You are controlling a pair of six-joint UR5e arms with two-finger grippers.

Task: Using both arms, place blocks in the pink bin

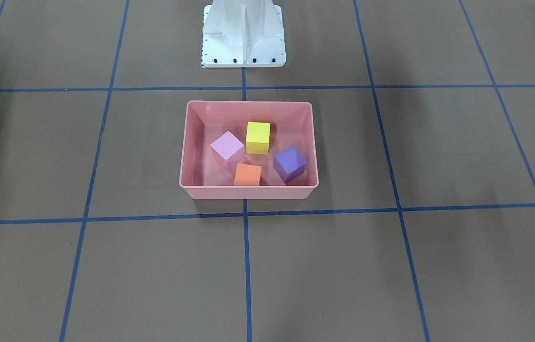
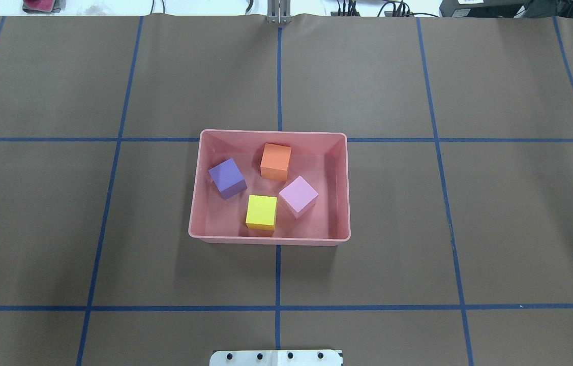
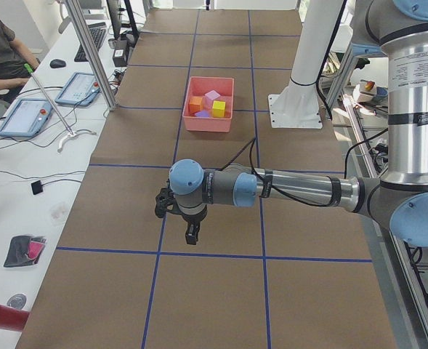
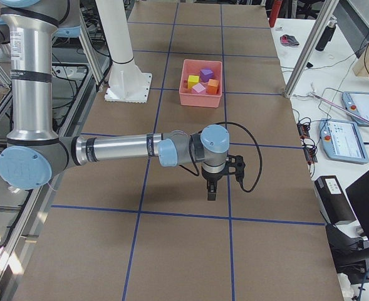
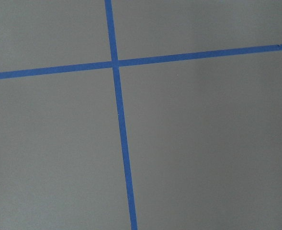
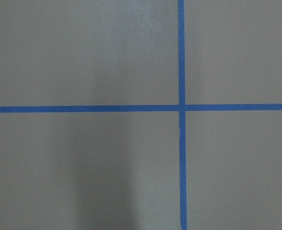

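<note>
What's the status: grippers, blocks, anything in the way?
Left gripper, right gripper over the table, far from bin; open or shut, cannot tell. Purple block, orange block, yellow block, pink block all in bin. Nothing seen in the way.

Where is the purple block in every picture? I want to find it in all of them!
Front-facing: purple block in the right part of the pink bin, toward the camera.
Overhead: in the bin's left part.
Exterior left: in the bin, by its near wall.
Exterior right: in the bin, toward its far side.
Left wrist: not in it.
Right wrist: not in it.
Shared landmark: the pink bin.
</note>
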